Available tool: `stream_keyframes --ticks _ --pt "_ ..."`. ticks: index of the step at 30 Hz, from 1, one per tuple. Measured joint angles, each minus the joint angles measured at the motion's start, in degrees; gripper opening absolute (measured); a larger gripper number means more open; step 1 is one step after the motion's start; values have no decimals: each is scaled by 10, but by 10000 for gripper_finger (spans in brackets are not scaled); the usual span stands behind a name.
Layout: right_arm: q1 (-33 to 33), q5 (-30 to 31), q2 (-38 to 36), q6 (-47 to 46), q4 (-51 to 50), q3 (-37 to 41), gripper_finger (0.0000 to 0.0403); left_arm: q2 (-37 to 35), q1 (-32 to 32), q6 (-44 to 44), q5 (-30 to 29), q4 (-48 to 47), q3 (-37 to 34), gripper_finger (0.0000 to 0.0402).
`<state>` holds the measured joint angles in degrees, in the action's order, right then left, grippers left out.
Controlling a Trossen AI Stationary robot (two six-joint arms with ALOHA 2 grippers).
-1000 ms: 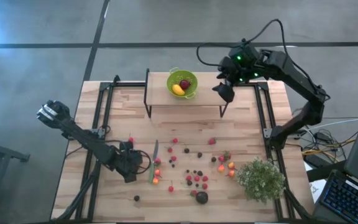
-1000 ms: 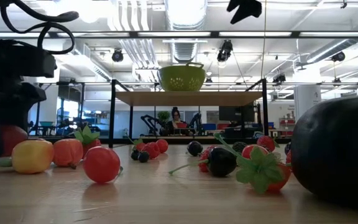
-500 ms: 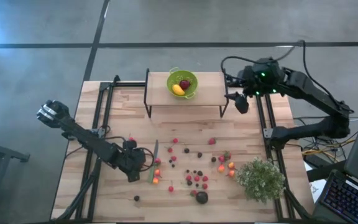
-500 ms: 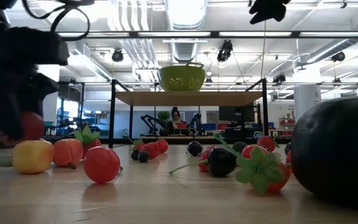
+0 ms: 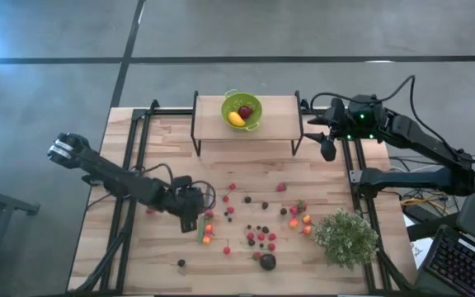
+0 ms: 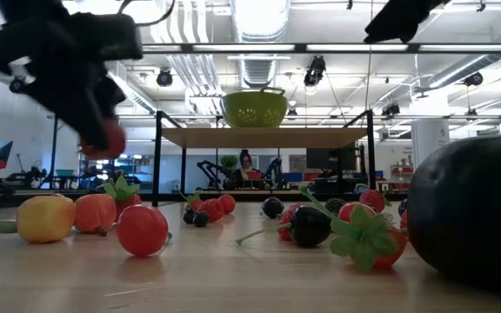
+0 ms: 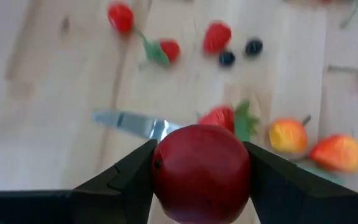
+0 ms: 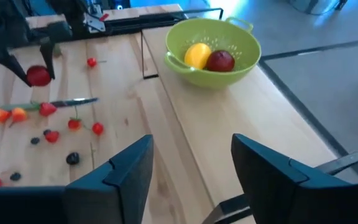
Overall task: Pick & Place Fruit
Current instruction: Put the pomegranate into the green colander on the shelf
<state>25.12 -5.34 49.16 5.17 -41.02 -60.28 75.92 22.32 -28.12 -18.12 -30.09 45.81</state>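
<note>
Many small fruit, mostly red with some dark and orange ones, lie scattered on the wooden table. A bigger dark round fruit rests near the front edge. My left gripper hangs over the table's left-middle, shut on a round red fruit, which also shows in the low view. A green bowl stands on a raised shelf at the back, with a yellow and a red fruit in it. My right gripper is open, with nothing between its fingers, off the shelf's right end. My left gripper pinches the red fruit by its two opposite sides between its two fingers. The fingers slant down from the table's left. The fruit hangs lifted clear of the table.
A slim green-handled knife lies just right of my left gripper. A bushy pale-green plant stands at the near right. The shelf's black frame legs and black rails run along the table's sides.
My left gripper has risen with the red fruit, lifting it clear of the table, and has gone a little toward the right. My right gripper has drawn away from the bowl toward the table's right edge, coming down past the shelf's right end.
</note>
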Motion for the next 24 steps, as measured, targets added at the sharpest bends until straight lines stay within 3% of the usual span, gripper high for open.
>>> stream_keyframes --ticks 5,12,24 --pt "0 0 -11 23 -3 36 201 -20 -45 55 -5 0 30 220" --pt "0 1 -39 37 32 73 189 -61 -112 131 -77 21 71 220" --pt "0 9 -109 44 127 126 163 -110 -235 264 -107 262 76 220"
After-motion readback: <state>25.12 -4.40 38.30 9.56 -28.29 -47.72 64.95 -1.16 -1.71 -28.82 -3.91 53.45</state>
